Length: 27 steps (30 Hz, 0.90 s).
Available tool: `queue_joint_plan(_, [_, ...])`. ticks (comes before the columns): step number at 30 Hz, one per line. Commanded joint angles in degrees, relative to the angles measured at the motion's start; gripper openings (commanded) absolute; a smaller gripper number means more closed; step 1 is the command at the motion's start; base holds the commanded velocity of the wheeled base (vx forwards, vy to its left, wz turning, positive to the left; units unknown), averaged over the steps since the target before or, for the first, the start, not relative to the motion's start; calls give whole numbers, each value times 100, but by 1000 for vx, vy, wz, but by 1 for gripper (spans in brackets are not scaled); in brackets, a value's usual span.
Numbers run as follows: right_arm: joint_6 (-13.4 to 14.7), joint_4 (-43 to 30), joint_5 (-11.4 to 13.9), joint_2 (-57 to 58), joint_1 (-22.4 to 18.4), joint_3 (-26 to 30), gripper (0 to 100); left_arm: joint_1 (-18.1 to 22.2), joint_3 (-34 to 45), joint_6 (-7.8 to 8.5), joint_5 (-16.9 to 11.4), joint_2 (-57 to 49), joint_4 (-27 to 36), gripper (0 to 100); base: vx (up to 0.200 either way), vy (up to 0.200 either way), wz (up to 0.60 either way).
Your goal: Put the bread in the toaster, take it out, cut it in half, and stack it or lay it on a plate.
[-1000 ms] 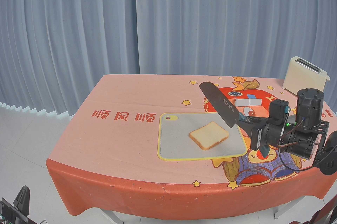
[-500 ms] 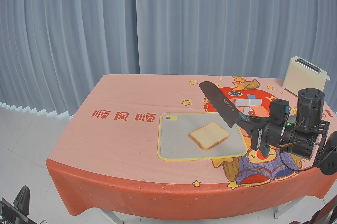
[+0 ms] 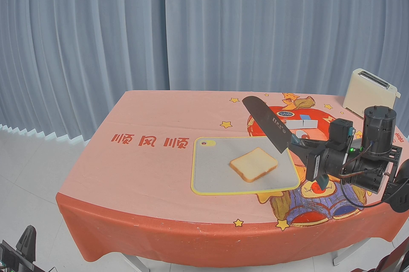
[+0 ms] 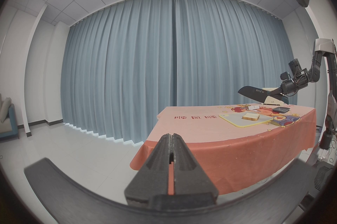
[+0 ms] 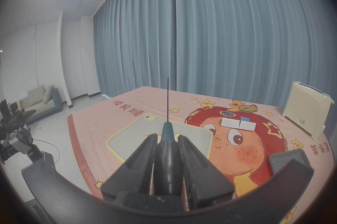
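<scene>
1. A table under a pink cartoon-print cloth (image 3: 145, 166) fills the middle of the head view. A grey-blue curtain hangs behind it.
2. One slice of bread (image 3: 254, 164) lies flat, whole and uncut, just right of centre. It rests on a grey cutting board (image 3: 211, 170) with a yellow rim.
3. At the right of the frame the right gripper (image 3: 299, 146) is clamped on the handle of a dark, broad knife (image 3: 267, 123). The blade slants up and to the left, in the air above the board's upper right corner. It is clear of the bread.
4. In the right wrist view the blade shows edge-on as a thin upright line at centre. Both fingers (image 5: 137, 168) squeeze the handle from either side.
5. The left gripper (image 4: 171, 165) sits low in the lower left corner of the head view, well apart from the table. In its own wrist view its fingers are pressed together on nothing.
6. A cream toaster (image 3: 370, 91) stands at the upper right edge of the table. Nothing sticks up out of its slot.
7. Judged from this, the toasting looks finished and the cutting step is in hand, with the cut not yet started.
8. The next move calls for bringing the blade over the middle of the slice, edge down, and pressing straight through. Nothing holds the bread, so it may slide on the board.
</scene>
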State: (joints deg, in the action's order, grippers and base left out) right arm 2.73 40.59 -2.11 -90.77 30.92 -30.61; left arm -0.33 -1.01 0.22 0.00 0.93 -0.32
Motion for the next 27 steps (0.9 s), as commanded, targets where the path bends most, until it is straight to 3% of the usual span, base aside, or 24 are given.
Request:
queue_joint_plan(1, [-1, 1, 0, -2, 2, -6, 0, -2, 101, 4, 0, -14, -12, 0, 0, 0, 0])
queue_joint_plan(23, [-9, 1, 0, 7, 11, 11, 0, -2, 101, 31, -70, -14, -91, 0, 0, 0, 0])
queue_joint_plan(25, [-9, 1, 0, 7, 11, 11, 0, -2, 101, 22, -62, -14, -179, 0, 0, 0, 0])
queue_joint_plan(27, [-9, 1, 0, 16, 11, 11, 0, -2, 101, 13, -62, -14, -689, 0, 0, 0, 0])
